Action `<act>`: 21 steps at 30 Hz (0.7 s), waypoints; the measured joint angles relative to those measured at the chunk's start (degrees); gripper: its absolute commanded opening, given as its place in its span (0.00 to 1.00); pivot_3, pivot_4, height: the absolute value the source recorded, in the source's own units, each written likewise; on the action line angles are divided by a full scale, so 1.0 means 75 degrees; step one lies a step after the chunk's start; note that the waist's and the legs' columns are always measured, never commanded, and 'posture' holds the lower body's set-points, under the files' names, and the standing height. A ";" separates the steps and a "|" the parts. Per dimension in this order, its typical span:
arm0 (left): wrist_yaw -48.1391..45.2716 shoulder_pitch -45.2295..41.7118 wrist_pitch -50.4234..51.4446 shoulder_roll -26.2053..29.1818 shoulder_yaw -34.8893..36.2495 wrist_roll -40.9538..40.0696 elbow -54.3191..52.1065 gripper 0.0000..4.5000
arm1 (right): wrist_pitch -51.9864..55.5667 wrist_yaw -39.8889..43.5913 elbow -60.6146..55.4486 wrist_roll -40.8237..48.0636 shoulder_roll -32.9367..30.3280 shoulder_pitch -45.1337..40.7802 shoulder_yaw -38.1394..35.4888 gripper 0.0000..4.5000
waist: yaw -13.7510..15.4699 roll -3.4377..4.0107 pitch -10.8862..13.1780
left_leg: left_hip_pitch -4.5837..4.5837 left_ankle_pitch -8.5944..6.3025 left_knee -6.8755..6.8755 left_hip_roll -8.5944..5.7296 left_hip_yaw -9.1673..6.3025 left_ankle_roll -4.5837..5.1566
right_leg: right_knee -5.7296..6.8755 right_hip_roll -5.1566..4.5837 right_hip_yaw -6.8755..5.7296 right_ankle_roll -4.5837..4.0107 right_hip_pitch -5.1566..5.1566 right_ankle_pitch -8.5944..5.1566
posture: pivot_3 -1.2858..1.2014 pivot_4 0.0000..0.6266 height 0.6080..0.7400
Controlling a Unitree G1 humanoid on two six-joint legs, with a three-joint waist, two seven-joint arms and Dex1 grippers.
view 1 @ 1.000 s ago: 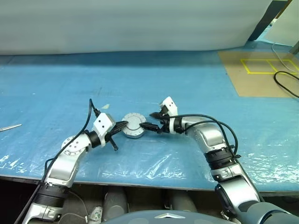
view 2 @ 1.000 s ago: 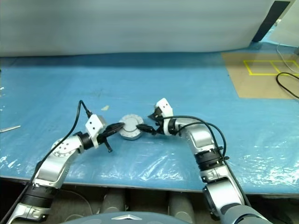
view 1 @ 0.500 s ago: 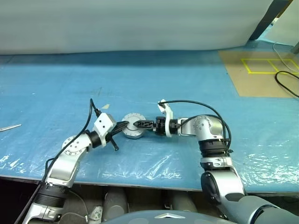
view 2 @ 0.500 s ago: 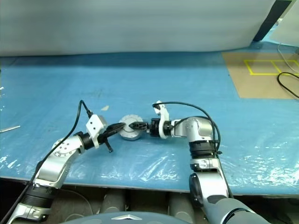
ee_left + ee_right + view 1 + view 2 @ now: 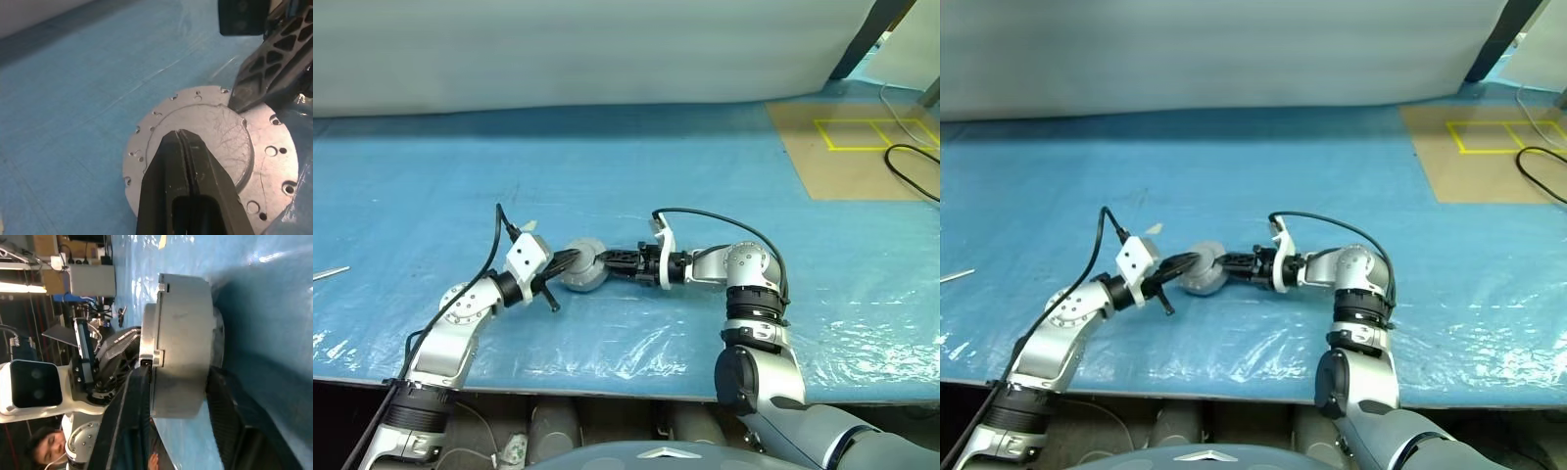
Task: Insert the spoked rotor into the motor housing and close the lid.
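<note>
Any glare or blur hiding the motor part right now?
Head views: plastic sheet glints near the front edge, away from the silver housing, which is sharp. Left wrist view: lid evenly lit, scratches crisp, left tool dark. Right wrist view: housing clear, right tool's fingers softly blurred.

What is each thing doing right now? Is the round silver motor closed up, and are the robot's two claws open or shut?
motor housing: on the blue table, being clamped top and bottom by the right gripper.
lid: on top of the housing, plain silver face up, closed.
left gripper: shut, tips resting on the lid.
right gripper: closing on the housing, one finger above, one below.
</note>
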 measured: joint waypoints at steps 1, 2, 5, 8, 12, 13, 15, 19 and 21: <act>0.0000 -0.0008 -0.0003 -0.0005 -0.0001 0.0002 0.0008 0.00 | 0.0005 -0.0017 0.0000 0.0006 0.0002 0.0000 -0.0010 0.25 | -0.0001 0.0000 0.0000 | 0.0001 0.0000 0.0000 -0.0001 0.0001 0.0000 | 0.0000 -0.0001 0.0001 0.0000 0.0000 0.0000 | 0.52 0.24 1.00; 0.0000 -0.0010 -0.0008 -0.0010 -0.0001 0.0001 0.0014 0.00 | 0.0012 -0.0040 0.0000 0.0013 0.0011 0.0000 -0.0032 0.25 | -0.0001 0.0000 0.0000 | 0.0001 0.0000 0.0000 0.0000 0.0001 -0.0001 | 0.0000 0.0000 0.0000 0.0000 0.0000 0.0000 | 0.52 0.24 1.00; 0.0007 -0.0021 -0.0041 -0.0036 0.0004 0.0003 0.0056 0.00 | 0.0015 -0.0124 -0.0003 0.0055 0.0020 0.0007 -0.0042 0.25 | 0.0000 0.0000 0.0000 | 0.0002 -0.0001 -0.0001 0.0000 0.0001 -0.0002 | 0.0000 0.0000 0.0000 -0.0001 0.0000 -0.0001 | 0.52 0.24 1.00; 0.0156 -0.0035 0.0151 -0.0344 0.0192 -0.0273 0.0110 0.00 | -0.0007 -0.0149 -0.0099 0.0058 0.0022 0.0060 0.0016 0.25 | 0.0001 0.0000 0.0000 | 0.0002 -0.0001 0.0001 -0.0001 0.0003 -0.0002 | 0.0000 -0.0001 0.0002 0.0000 0.0001 0.0000 | 0.52 0.24 1.00; 0.0705 -0.0389 0.1290 -0.1193 0.0946 -0.1641 0.0218 0.00 | -0.0267 -0.0197 -0.0095 0.0096 0.0133 0.0072 -0.0009 0.25 | -0.0011 -0.0012 0.0008 | -0.0005 0.0002 0.0002 0.0004 0.0004 -0.0006 | 0.0012 0.0005 0.0002 -0.0004 -0.0014 -0.0001 | 0.52 0.24 1.00; 0.0847 -0.0529 0.1507 -0.1279 0.1183 -0.1969 0.0216 0.00 | -0.0370 -0.0233 -0.0050 0.0114 0.0190 0.0070 -0.0104 0.25 | -0.0014 -0.0012 0.0008 | -0.0006 0.0003 0.0001 0.0005 0.0004 -0.0008 | 0.0014 0.0009 0.0002 -0.0006 -0.0016 0.0000 | 0.52 0.24 1.00; 0.1248 -0.0843 0.1980 -0.1491 0.1955 -0.2847 0.0228 0.00 | -0.0722 -0.0398 0.0209 0.0196 0.0296 -0.0004 -0.0521 0.25 | -0.0011 -0.0013 0.0013 | -0.0011 0.0003 0.0002 0.0004 0.0003 -0.0008 | 0.0014 0.0010 0.0003 -0.0008 -0.0018 0.0001 | 0.52 0.24 1.00; 0.2023 -0.1077 0.2897 -0.1548 0.3358 -0.4282 0.0523 0.04 | -0.1549 -0.0823 0.0554 0.0569 0.0324 -0.0369 -0.1655 0.25 | 0.0009 -0.0017 0.0028 | -0.0053 0.0004 0.0010 -0.0007 0.0003 -0.0009 | -0.0003 0.0002 0.0005 -0.0002 -0.0036 0.0005 | 0.52 0.24 1.00; 0.2144 -0.0846 0.3271 -0.1532 0.3477 -0.4466 0.0592 0.13 | -0.1904 -0.0921 0.0557 0.0846 0.0315 -0.0568 -0.1978 0.25 | 0.0008 -0.0020 0.0030 | -0.0073 0.0002 0.0009 -0.0005 -0.0001 -0.0013 | -0.0003 0.0003 -0.0003 0.0025 -0.0049 0.0022 | 0.52 0.24 1.00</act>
